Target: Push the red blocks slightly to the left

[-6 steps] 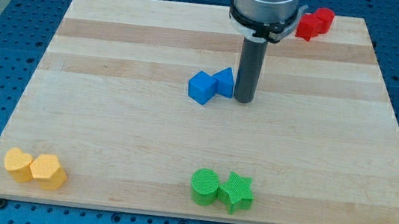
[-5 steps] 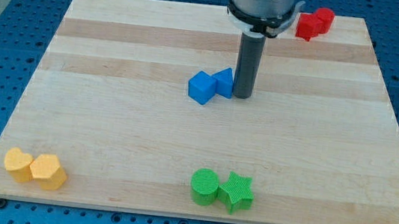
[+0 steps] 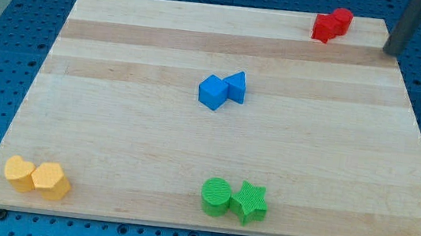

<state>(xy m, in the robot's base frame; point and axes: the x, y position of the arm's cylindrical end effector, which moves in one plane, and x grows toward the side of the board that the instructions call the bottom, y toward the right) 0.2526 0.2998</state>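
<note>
Two red blocks (image 3: 332, 24) sit touching each other at the top right of the wooden board (image 3: 113, 131); their shapes are hard to make out. My tip (image 3: 393, 52) is at the view's top right, just off the board's right edge, to the right of the red blocks and apart from them. Only the lower part of the rod shows.
A blue cube (image 3: 213, 92) and a blue triangular block (image 3: 236, 86) touch near the board's middle. A green cylinder (image 3: 216, 196) and a green star (image 3: 250, 203) sit at the bottom. A yellow heart (image 3: 18, 172) and a yellow hexagon (image 3: 51, 180) sit at the bottom left.
The rod has left its spot just right of the blue blocks and moved to the view's top right, past the red blocks. No block has moved.
</note>
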